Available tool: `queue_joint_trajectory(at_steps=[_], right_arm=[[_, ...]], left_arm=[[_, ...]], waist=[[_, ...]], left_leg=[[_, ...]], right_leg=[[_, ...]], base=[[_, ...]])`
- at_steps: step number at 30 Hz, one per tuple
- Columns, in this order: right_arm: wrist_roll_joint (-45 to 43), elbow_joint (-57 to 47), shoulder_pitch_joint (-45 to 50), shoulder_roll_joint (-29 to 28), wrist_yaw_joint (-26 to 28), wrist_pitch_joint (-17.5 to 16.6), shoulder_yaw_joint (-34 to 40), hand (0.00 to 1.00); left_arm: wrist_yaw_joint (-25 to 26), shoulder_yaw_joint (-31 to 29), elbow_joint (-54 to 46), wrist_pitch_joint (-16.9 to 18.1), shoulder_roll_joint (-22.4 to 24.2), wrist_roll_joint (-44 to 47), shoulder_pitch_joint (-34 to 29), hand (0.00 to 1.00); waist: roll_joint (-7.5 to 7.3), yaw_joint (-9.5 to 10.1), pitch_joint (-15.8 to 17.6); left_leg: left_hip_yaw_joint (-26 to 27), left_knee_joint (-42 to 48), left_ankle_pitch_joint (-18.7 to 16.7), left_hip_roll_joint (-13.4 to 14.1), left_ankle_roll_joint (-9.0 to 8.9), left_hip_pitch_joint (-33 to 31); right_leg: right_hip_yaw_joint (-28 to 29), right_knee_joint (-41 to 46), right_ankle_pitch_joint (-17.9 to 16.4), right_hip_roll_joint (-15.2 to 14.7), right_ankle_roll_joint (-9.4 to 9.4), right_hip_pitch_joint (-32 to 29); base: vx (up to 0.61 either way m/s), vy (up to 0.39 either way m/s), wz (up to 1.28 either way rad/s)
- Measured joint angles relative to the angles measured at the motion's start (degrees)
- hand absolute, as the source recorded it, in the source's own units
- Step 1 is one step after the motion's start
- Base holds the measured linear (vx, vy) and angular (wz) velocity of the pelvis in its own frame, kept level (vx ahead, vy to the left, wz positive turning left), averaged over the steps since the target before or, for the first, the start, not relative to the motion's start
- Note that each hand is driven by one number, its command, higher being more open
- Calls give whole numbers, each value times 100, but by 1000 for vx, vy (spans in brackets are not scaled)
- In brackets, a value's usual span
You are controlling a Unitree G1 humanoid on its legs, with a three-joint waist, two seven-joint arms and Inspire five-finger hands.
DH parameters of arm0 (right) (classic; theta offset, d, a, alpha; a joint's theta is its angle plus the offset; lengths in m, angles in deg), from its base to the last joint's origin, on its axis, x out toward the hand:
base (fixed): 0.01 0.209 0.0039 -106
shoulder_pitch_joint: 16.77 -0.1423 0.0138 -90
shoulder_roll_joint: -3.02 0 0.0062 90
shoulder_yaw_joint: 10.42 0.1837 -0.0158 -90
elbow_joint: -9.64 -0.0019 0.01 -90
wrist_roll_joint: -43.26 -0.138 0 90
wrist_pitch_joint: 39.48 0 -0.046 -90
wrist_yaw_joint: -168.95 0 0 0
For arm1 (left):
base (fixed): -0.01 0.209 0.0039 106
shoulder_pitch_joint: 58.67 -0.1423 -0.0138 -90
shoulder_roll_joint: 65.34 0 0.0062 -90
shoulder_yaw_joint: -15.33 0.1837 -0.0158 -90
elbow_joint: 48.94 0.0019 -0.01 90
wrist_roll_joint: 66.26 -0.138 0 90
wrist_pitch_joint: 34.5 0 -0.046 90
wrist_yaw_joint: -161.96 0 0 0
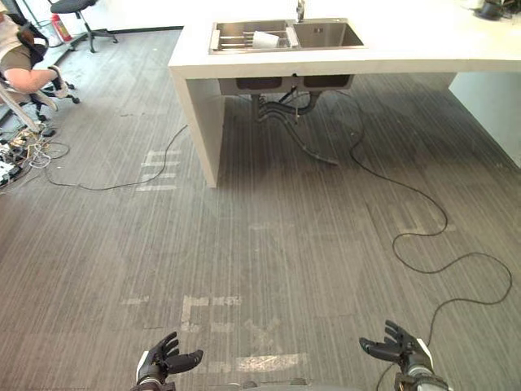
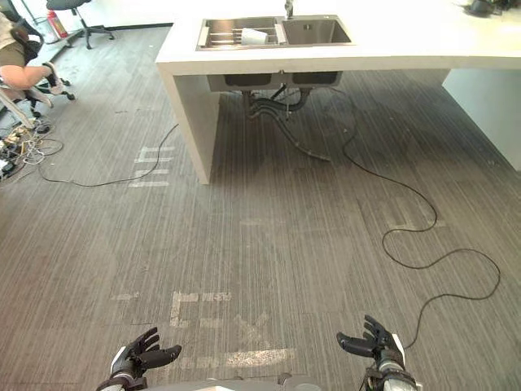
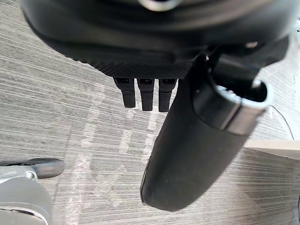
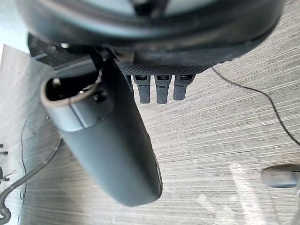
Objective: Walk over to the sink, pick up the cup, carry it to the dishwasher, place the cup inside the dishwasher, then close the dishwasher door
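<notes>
A white cup lies on its side in the left basin of the steel sink, set into a white counter far ahead. My left hand hangs low at the near left with its fingers relaxed and nothing in it. My right hand hangs at the near right, also open and empty. In the wrist views the left thumb and right thumb stand straight over bare floor.
Grey carpet floor lies between me and the counter. A black cable snakes across the floor on the right from under the sink. A person sits on a chair at the far left beside a tangle of wires.
</notes>
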Motion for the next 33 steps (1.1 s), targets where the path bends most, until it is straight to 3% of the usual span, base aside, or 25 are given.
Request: queue_joint_trajectory(at_steps=[2, 3, 5, 7, 9, 10, 11, 12, 13, 15, 16, 18, 20, 22, 23, 25, 26, 27, 28, 29, 30, 31, 32, 33], right_arm=[[0, 5, -29, -38, -24, 5, -10, 90], [0, 29, -68, -60, -21, 9, -28, 90], [-1, 62, -121, -59, -28, 14, -68, 90], [-1, 155, -225, -56, -23, 16, -194, 90], [0, 216, -294, -44, -23, 23, -218, 90], [0, 230, -292, -47, -23, 27, -233, 90], [2, 253, -248, -36, -38, 27, -223, 90], [1, 284, -223, -27, -61, 27, -220, 90], [0, 348, -188, -16, -102, 31, -213, 90], [-4, 340, -204, -86, -119, 39, -230, 90], [-4, 271, -161, -176, -119, 43, -253, 90], [-146, 51, -67, -347, -123, 7, -414, 90], [-224, -95, -67, -382, -155, 3, -458, 90], [-287, -286, -79, -386, -197, -27, -450, 90], [-334, -289, -96, -384, -216, -30, -445, 90], [-335, -224, -179, -371, -240, -8, -438, 90], [-336, -206, -183, -348, -245, -8, -435, 90], [-335, -176, -179, -303, -247, -7, -430, 90], [-333, -89, -201, -284, -244, -1, -340, 90], [-332, -17, -195, -320, -270, 23, -325, 90], [-331, -17, -153, -324, -266, 22, -318, 90], [-328, -9, -133, -331, -253, 23, -192, 90], [-325, 36, -130, -348, -259, 32, -75, 90], [-322, 68, -115, -406, -261, 38, 39, 90]], left_arm=[[27, 152, -110, 17, -23, 13, 61, 90], [33, 199, -107, 22, -34, 13, 108, 90], [58, 264, -101, 21, -34, 16, 110, 90], [138, 240, -78, 20, -35, 122, 173, 90], [150, 242, -48, 21, -10, 234, 314, 90], [165, 242, -41, 26, -21, 238, 353, 90], [180, 245, -4, 26, -32, 234, 366, 90], [187, 244, 21, 25, -17, 235, 370, 90], [211, 239, 51, 23, 58, 234, 395, 90], [245, 213, 1, 20, 146, 236, 423, 90], [251, 150, -136, 15, 224, 235, 367, 90], [259, 127, -637, 9, 319, 243, 189, 90], [255, 153, -852, 0, 357, 250, 195, 90], [271, 293, -1421, 3, 415, 369, 187, 90], [282, 357, -1734, 8, 437, 443, 162, 90], [307, 420, -2398, 12, 502, 468, 50, 90], [329, 481, -2736, 13, 527, 470, -18, 90], [365, 542, -3078, 13, 551, 470, -77, 90], [372, 566, -3517, 17, 563, 469, -126, 90], [420, 552, -3911, 11, 528, 470, -129, 90], [434, 552, -4158, 7, 533, 470, -134, 90], [463, 578, -4639, 8, 559, 466, -111, 90], [462, 680, -5018, 8, 539, 456, -129, 90], [458, 797, -5449, 14, 469, 444, -116, 90]], waist=[[9, 10, 129], [-15, -10, 213], [2, -37, 247], [51, -155, 340], [197, -234, 525], [176, -275, 522], [69, -304, 512], [40, -311, 478], [82, -333, 432], [156, -282, 449], [171, -237, 458], [101, -86, 504], [29, 2, 532], [-12, 136, 553], [-33, 215, 566], [-79, 372, 597], [-118, 436, 622], [-62, 499, 592], [19, 528, 581], [-33, 558, 547], [-109, 559, 539], [-184, 539, 530], [-183, 516, 529], [-226, 493, 531]], left_leg=[[-19, 79, -130, -37, 95, 143], [-47, 90, -213, -97, 135, 286], [-75, 35, -324, -109, 128, 448], [-230, -124, -376, 42, 56, 664], [-388, -330, -418, 341, -76, 945], [-500, -460, -423, 430, -207, 1062], [-659, -431, -508, 449, -357, 1229], [-722, -361, -556, 484, -437, 1300], [-832, 40, -587, 627, -494, 1240], [-919, 1792, -338, 887, -744, 582], [-944, 3286, 242, 1144, -795, 6], [-601, 5212, 273, 1633, -830, -820], [-356, 5476, 235, 1706, -763, -1218], [14, 5166, 151, 1663, -647, -1923], [163, 4703, 95, 1554, -572, -2151], [197, 3056, 77, 1042, -524, -2316], [100, 2032, 246, 763, -598, -2318], [-65, 1014, 586, 548, -640, -2286], [-242, 229, 1072, 414, -527, -2276], [-320, 401, 1604, 264, -236, -2218], [-318, 564, 1649, 180, -101, -2245], [-275, 1030, 1235, 65, 33, -2371], [-261, 1245, 982, 38, 76, -2340], [-239, 1373, 733, -13, 96, -2145]], right_leg=[[-188, 1453, -147, -97, 207, -606], [-423, 2141, -249, -263, 118, -925], [-751, 2167, -352, -436, 33, -1295], [-1057, 1466, -324, -420, -23, -1600], [-1231, 685, 17, -293, -89, -1806], [-1176, 36, 461, -282, -60, -1899], [-1040, -44, 1024, -367, -142, -1949], [-1029, 89, 1303, -357, -268, -1939], [-1131, 397, 1232, -312, -524, -1923], [-1306, 312, 945, -100, -768, -1525], [-1386, 91, 815, 86, -891, -1069], [-1360, -616, 737, 443, -1022, 55], [-1275, -913, 700, 474, -1078, 481], [-1127, -1413, 688, 473, -1097, 1005], [-1030, -1602, 669, 458, -1125, 1222], [-839, -1822, 521, 328, -1281, 1586], [-744, -1870, 424, 233, -1212, 1688], [-654, -1918, 300, 202, -1122, 1775], [-542, -1932, 113, 215, -935, 1924], [-435, -1826, -155, 71, -721, 2061], [-406, -1665, -311, -29, -609, 2057], [-360, -1099, -489, -189, -424, 1896], [-265, -459, -498, -225, -399, 1706], [-239, 732, -350, -268, 63, 1320]], base=[[116, 47, 5], [204, 47, 9], [191, 22, 9], [370, -81, 34], [431, -145, 50], [458, -194, 60], [490, -229, 62], [546, -280, 60], [576, -313, 40], [576, -326, 29], [604, -328, 12], [700, -341, -9], [457, -206, -15], [387, -101, -25], [546, -32, -38], [485, 55, -43], [489, 114, -38], [599, 169, -47], [641, 212, -49], [562, 189, -39], [614, 171, -18], [514, 127, -1], [651, 166, 5], [632, 173, 10]])
